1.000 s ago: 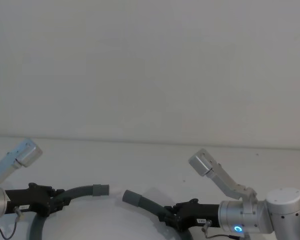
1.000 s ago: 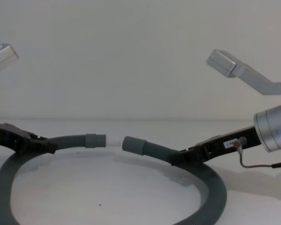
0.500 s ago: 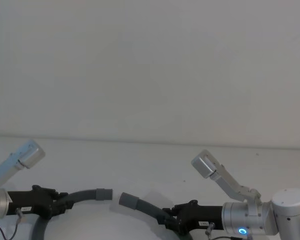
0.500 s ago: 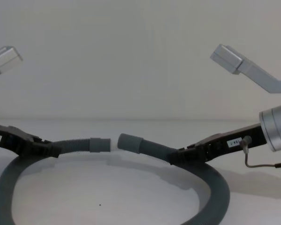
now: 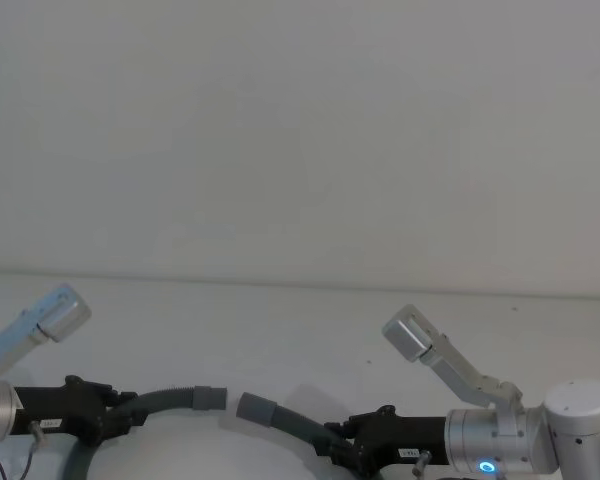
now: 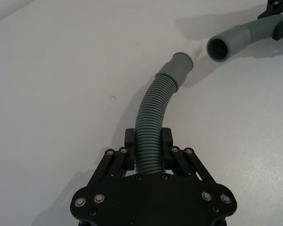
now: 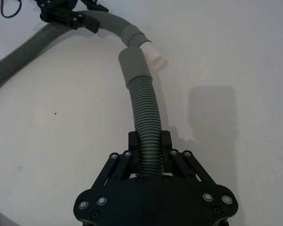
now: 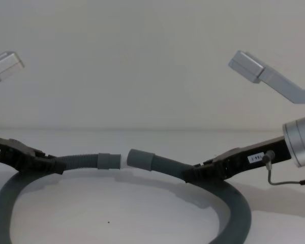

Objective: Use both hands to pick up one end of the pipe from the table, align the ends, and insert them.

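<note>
the pipe (image 8: 237, 201) loops across the bench (image 8: 152, 213), its two ends just apart in the middle: the white-tipped cuff (image 8: 108, 161) faces the hollow cuff (image 8: 141, 158) without entering it. i see the left gripper (image 8: 50, 164) with jaws closed around the ribbed hose behind the white-tipped cuff, and the right gripper (image 8: 195, 174) with jaws clamped likewise behind the hollow cuff, both ends held off the bench.
</note>
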Controlling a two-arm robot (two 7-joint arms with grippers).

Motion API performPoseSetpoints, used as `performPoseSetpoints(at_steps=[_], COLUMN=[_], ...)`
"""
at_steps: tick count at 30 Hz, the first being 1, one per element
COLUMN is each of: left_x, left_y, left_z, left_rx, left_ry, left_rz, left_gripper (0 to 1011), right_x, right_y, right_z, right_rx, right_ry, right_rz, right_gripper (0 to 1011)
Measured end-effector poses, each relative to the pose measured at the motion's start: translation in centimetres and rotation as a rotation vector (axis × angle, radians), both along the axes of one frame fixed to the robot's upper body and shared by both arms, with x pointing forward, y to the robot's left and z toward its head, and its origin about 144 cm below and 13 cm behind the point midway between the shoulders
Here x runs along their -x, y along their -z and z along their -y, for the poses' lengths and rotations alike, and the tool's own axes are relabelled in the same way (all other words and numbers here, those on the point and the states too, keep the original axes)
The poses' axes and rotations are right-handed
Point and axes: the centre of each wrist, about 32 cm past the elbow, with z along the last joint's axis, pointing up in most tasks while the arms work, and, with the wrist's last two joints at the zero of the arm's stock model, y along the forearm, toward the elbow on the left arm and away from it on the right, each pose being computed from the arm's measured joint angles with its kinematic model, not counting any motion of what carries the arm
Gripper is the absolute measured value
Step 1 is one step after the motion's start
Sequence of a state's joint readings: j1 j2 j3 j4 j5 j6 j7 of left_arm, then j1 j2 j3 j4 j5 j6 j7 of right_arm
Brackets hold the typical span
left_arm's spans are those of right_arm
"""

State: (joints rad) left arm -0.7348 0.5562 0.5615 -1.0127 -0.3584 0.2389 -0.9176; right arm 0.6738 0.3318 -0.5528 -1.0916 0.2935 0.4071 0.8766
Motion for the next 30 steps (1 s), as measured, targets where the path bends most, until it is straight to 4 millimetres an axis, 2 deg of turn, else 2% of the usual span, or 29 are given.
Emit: performPoseSetpoints(at_steps=[30], left_x=[0.92], left_y=[-0.56], left_z=[-1.0], left_rx=[-0.01], left_ry=[0.004], left_rz=[-0.003], left_gripper=[290], right_x=[-0.23], right_y=[0.23], right_z=[0.51], right_rx=[0.024], right_ry=[-0.004], right_rz=[-0.013], right_gripper=[241])
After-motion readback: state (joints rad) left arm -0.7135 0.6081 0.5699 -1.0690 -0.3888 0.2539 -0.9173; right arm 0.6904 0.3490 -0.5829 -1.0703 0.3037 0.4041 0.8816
